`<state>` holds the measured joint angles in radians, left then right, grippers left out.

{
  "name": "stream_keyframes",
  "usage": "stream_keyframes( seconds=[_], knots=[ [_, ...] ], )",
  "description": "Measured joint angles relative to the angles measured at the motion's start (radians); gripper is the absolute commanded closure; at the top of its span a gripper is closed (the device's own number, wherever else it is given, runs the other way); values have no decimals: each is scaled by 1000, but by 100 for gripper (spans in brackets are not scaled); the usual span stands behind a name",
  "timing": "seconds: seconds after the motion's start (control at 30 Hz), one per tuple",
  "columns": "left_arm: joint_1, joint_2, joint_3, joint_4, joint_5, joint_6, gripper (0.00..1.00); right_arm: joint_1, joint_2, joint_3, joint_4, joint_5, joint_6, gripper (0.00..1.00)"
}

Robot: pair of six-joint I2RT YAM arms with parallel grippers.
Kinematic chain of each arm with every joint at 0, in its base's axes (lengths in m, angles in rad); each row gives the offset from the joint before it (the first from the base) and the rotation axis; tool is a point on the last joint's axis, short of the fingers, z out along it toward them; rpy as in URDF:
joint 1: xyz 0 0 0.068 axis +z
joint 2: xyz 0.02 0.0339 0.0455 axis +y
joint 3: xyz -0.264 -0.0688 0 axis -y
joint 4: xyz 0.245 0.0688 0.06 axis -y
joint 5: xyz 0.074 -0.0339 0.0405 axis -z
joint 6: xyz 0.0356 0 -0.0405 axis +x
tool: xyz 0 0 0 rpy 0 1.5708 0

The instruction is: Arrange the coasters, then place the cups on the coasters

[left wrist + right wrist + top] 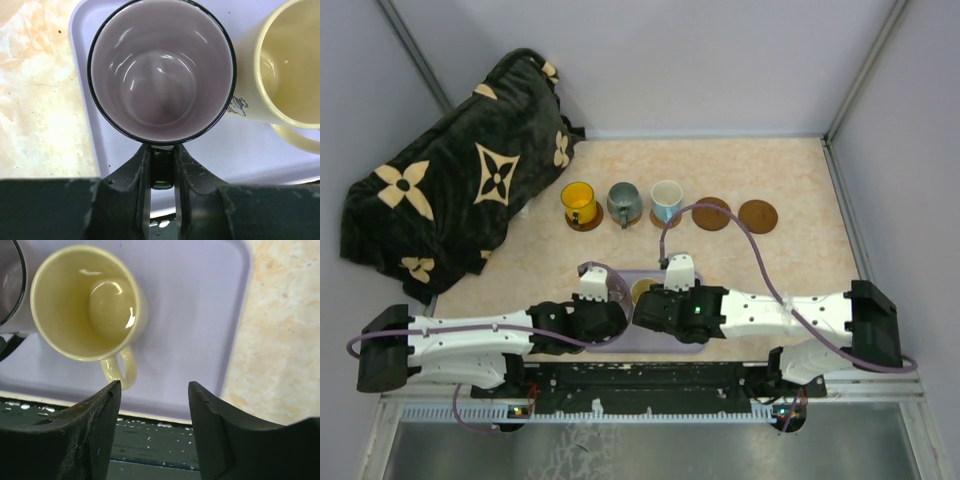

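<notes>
Left gripper [162, 152] is pinched shut on what looks like the handle of the mauve-grey ceramic mug [161, 75]. The mug stands upright on the lavender plastic tray [260, 155], upper middle of the left wrist frame, mouth up, handle toward the bottom edge. My worry is that a handle-only pinch lets it swing on the lift and clip the cream ceramic mug [292, 65] right beside it, while the right gripper [155, 390] hangs with its fingers apart just below that mug's handle

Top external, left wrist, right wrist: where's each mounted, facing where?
Top external: above and behind, looking down at the table; left arm, right arm show.
Left wrist: on left arm, down into the mauve cup; left end effector shut on it.
Right wrist: on right arm, down at the cream cup; right end effector open.
Wrist views share cream cup and lavender tray.
</notes>
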<state>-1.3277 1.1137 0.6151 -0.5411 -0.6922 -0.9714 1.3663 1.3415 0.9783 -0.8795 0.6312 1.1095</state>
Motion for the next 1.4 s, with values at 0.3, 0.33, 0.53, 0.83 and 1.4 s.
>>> stream_keyframes(
  seconds=[0.3, 0.33, 0.53, 0.83, 1.4],
  knots=[
    [-8, 0, 92, -54, -53, 56, 95, 0, -195, 32, -164, 174, 130, 44],
    [-8, 0, 108, -58, -63, 71, 95, 0, -225, 32, -183, 194, 146, 44],
    [-13, 2, 204, -73, -137, 158, 95, 0, -375, 31, -256, 291, 195, 44],
    [2, 85, 264, 146, -218, 451, 94, 0, -411, 32, -351, 374, 247, 47],
    [246, 579, 677, 488, 49, 816, 94, -21, -597, 171, -594, 658, 425, 16]
  ],
)
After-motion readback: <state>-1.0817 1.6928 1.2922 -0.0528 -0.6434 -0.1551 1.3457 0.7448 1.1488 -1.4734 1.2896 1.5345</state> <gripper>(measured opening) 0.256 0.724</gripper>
